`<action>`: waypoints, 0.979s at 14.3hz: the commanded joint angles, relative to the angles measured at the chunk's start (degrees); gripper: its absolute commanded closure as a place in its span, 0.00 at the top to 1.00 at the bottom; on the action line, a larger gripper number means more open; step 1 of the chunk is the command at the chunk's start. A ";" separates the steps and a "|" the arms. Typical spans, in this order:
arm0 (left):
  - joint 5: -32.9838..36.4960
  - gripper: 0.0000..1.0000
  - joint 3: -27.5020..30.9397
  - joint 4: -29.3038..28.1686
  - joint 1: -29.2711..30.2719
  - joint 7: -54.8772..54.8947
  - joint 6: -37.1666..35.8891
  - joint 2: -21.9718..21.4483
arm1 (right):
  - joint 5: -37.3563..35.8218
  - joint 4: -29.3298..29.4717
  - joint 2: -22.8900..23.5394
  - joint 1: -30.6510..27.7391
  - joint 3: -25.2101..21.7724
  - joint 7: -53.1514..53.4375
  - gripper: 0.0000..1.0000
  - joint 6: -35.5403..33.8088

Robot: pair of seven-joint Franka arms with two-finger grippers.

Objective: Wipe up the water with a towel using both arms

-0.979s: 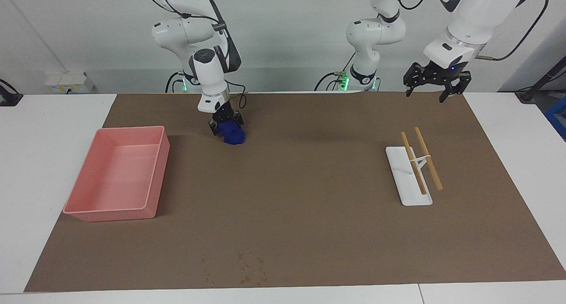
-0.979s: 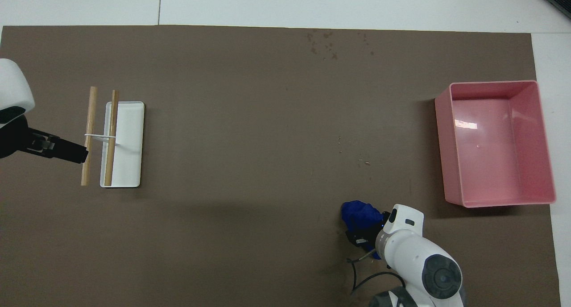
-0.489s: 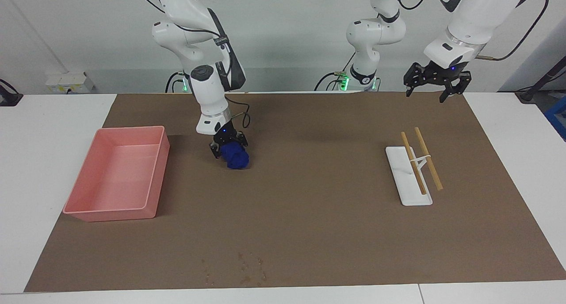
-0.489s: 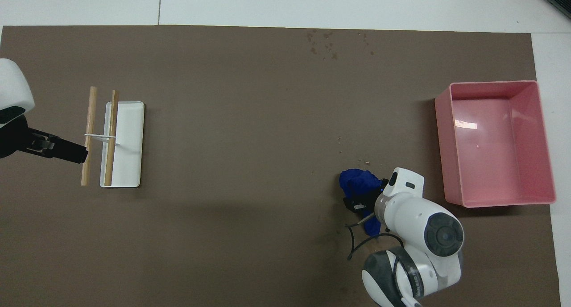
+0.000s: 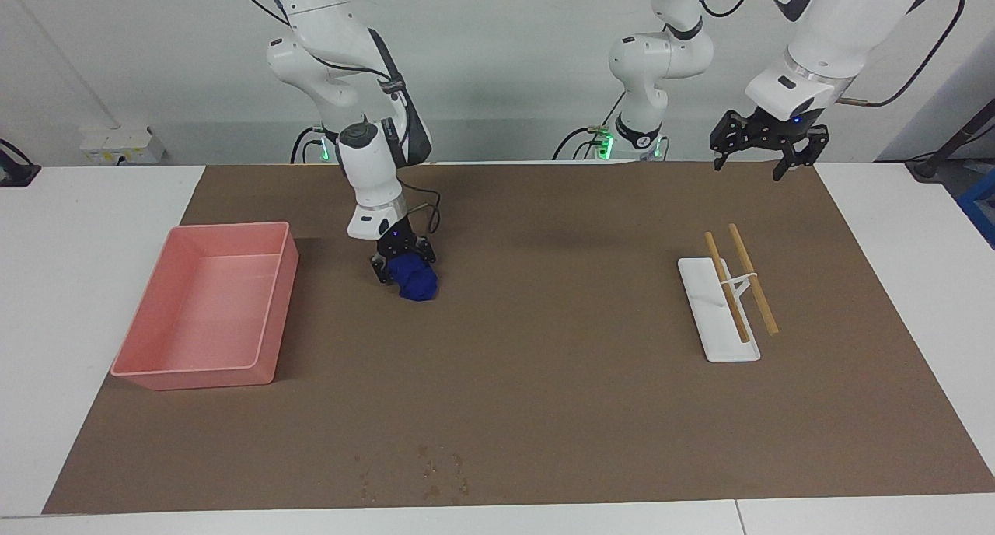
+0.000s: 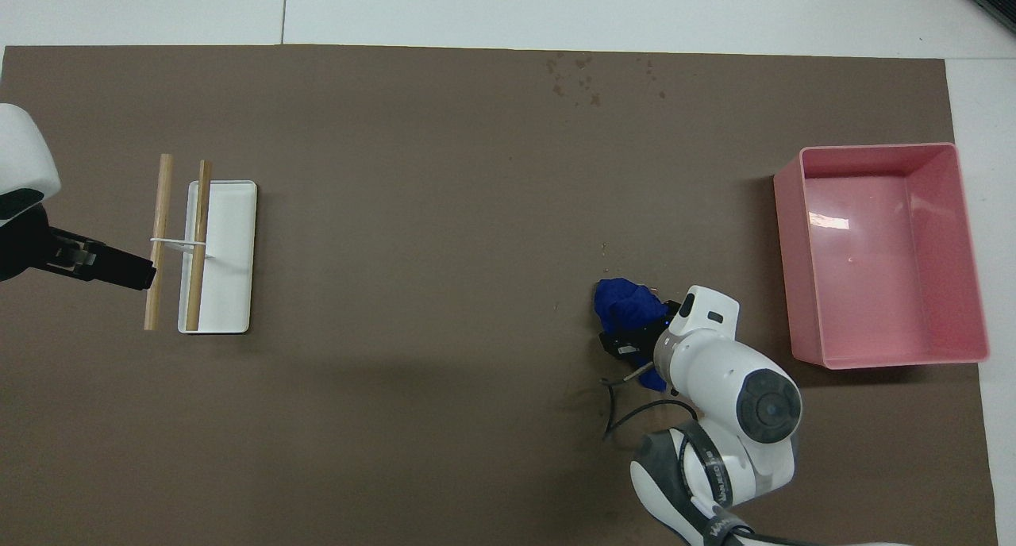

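The deep-blue towel (image 5: 416,284) is a small lump pinched in my right gripper (image 5: 403,268), which is shut on it low over the brown mat, beside the pink tray's robot-end corner. I cannot tell whether the towel touches the mat. From overhead the towel (image 6: 621,311) sticks out from under the right gripper (image 6: 639,341). Water shows as dark droplets (image 5: 426,471) near the mat's edge farthest from the robots, and again as droplets (image 6: 583,76) overhead. My left gripper (image 5: 748,166) hangs open and empty, high over the mat's left-arm end; the left arm waits.
A pink tray (image 5: 274,309) stands empty at the right arm's end of the mat. A white flat tray (image 5: 711,337) with two wooden sticks (image 5: 752,278) joined by a white band lies toward the left arm's end.
My right gripper has carried the towel away from the robots, toward the droplets, most of it in the first half second. The left arm has not moved.
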 commanded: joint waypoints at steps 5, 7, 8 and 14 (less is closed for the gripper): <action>1.18 1.00 0.42 -1.72 -0.42 0.45 0.92 -1.32 | -0.77 -14.52 -4.97 7.33 0.50 10.77 0.00 3.17; 1.18 1.00 0.42 -1.72 -0.42 0.45 0.92 -1.32 | -0.77 -16.36 -8.21 7.25 0.50 10.16 0.00 2.64; 1.18 1.00 0.42 -1.73 -0.42 0.45 0.92 -1.32 | -0.77 -17.42 -10.40 7.16 0.50 9.28 0.00 2.11; 1.18 1.00 0.42 -1.72 -0.42 0.45 0.91 -1.32 | -0.77 -17.87 -25.44 6.46 -0.19 5.95 0.00 -19.40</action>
